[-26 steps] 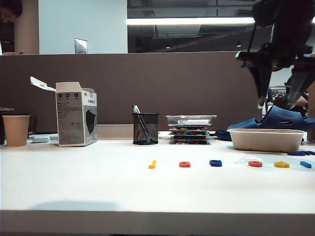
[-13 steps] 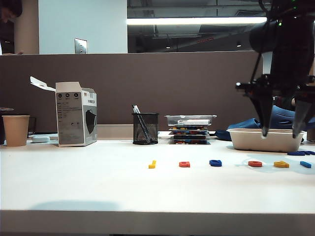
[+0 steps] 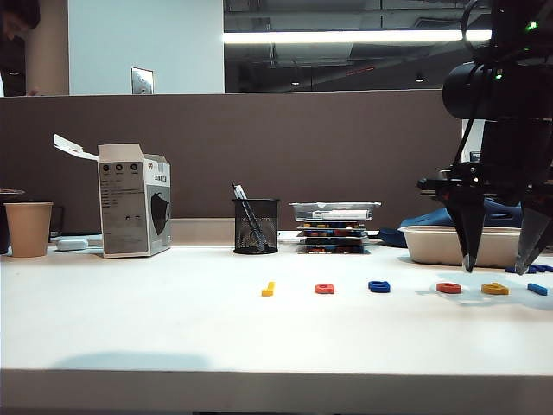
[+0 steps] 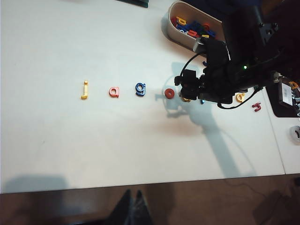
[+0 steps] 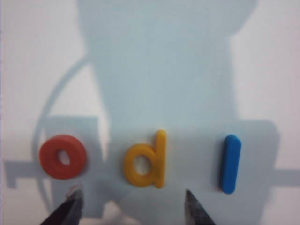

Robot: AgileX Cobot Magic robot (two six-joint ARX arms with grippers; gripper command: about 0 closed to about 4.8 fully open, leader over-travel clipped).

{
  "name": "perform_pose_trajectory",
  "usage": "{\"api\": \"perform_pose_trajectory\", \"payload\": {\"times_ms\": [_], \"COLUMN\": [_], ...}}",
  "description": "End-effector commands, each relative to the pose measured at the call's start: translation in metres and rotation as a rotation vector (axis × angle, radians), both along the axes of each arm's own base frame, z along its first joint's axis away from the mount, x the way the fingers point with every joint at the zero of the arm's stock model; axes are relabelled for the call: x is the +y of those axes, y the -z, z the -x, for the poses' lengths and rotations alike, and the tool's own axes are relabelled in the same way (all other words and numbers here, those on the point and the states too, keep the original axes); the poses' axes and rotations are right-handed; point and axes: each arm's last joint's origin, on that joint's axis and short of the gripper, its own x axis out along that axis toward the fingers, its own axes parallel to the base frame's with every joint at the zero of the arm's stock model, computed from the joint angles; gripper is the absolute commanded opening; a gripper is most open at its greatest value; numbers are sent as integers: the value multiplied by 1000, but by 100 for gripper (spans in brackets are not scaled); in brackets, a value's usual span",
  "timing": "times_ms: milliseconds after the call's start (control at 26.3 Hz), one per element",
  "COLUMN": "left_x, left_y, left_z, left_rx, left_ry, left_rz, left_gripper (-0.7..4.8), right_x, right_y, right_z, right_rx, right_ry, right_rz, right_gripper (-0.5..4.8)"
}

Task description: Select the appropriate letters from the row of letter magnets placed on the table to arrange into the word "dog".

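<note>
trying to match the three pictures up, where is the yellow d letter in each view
Exterior view: the flat yellow plastic "d" lies on the white table, far right, under the open right claw.
Left wrist view: mostly hidden beneath the right arm; only a yellow sliver shows.
Right wrist view: centre, lower half.
Shared landmark: the red-orange ring "o" beside it.
</note>
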Motion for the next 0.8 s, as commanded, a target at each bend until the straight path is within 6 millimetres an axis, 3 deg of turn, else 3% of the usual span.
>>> {"api": "perform_pose_trajectory", "payload": {"times_ms": [38, 799], "left_x": [1, 1], "left_y": [-1, -1], "left_z": [0, 0], "left_rx": [-9, -9], "left_ry": [-4, -4], "left_rz": [4, 4], "left_gripper": [-5, -5], "right_x": [1, -9], "right_y": [-4, 12], "right_z": [-4, -5], "right_rx": [-47, -28], "right_ry": [3, 31], "right_rz": [-5, -13], "right_gripper": [273, 270]}}
